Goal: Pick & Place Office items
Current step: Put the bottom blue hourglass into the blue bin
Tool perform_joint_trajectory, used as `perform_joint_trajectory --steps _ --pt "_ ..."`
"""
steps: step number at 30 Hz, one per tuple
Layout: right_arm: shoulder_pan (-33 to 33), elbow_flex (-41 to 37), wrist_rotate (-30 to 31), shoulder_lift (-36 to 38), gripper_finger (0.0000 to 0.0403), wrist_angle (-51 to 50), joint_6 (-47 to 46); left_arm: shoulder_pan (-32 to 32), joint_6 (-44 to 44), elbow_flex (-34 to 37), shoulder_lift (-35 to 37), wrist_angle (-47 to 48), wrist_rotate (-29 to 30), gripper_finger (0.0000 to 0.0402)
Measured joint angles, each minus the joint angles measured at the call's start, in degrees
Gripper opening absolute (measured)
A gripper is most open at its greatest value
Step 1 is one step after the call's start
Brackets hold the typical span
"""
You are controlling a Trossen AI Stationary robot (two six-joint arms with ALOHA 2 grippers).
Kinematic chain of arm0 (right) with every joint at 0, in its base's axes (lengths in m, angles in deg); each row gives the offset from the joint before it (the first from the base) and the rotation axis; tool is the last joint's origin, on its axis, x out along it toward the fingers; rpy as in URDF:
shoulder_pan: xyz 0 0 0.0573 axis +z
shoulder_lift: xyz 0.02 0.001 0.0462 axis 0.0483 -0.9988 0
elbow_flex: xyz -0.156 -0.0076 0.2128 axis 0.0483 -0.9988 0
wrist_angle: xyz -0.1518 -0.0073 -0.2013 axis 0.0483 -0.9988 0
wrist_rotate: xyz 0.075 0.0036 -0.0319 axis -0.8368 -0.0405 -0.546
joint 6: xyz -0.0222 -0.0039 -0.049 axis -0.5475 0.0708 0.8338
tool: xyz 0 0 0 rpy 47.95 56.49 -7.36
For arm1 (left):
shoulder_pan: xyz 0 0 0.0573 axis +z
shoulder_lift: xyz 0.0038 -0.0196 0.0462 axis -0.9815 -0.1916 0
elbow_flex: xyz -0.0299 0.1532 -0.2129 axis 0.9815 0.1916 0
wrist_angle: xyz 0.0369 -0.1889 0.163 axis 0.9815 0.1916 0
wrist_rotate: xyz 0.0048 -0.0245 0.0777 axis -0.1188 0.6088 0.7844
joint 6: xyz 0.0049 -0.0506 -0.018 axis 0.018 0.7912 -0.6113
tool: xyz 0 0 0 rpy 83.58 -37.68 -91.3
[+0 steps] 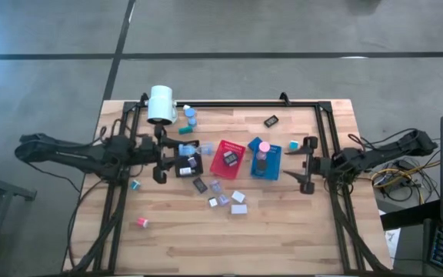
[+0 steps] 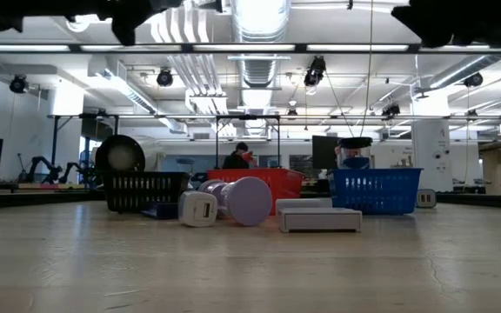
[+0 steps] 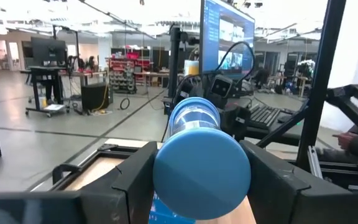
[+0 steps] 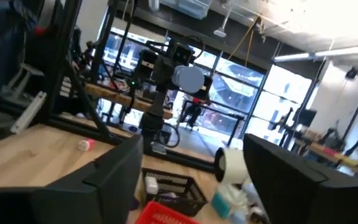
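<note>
Office items, tiny white, grey, lavender blocks, are lying at six o'clock of the trays. The left gripper is pinching a blue round cap; the right gripper is gaping empty. The blue tray is holding a pink cap.

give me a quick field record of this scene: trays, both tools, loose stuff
trays: black tray, red tray, blue tray in a row at table centre
left tool: shut on a blue round cap
right tool: open, empty, beside the blue tray
loose items: small blocks in front of the trays
other: white cylinder at the back edge
</note>
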Motion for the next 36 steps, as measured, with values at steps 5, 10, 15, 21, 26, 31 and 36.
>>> perform_joint_trajectory --steps 5,10,15,21,26,31,36 --pt "0.0 4.2 0.1 -4.6 0.0318 -0.1 8.7 0.0 1.3 -6.7 -7.6 -0.5 -0.1 0.0202" --pt "0.0 9.0 2.9 -10.1 0.0339 0.0 16.0 0.0 1.7 -13.6 -14.6 0.2 -1.2 0.0202" --pt "0.0 14.6 6.2 -15.6 0.0347 -0.1 18.9 0.0 1.2 -19.0 -20.9 0.5 -4.2 0.0202" --pt "0.0 20.5 6.4 -21.4 0.035 -1.0 21.3 0.8 1.1 -24.5 -26.8 0.5 -6.7 0.0202" --pt "0.0 24.7 6.4 -25.9 0.035 -0.9 22.6 1.8 1.7 -28.2 -30.2 0.4 -8.2 0.0202" --pt "0.0 28.3 6.4 -29.8 0.035 -0.9 22.5 2.5 1.9 -30.9 -33.2 0.4 -10.1 0.0202" --pt "0.0 30.4 6.4 -32.6 0.0346 -0.9 22.6 2.5 2.0 -32.2 -35.0 0.5 -11.2 0.0202"
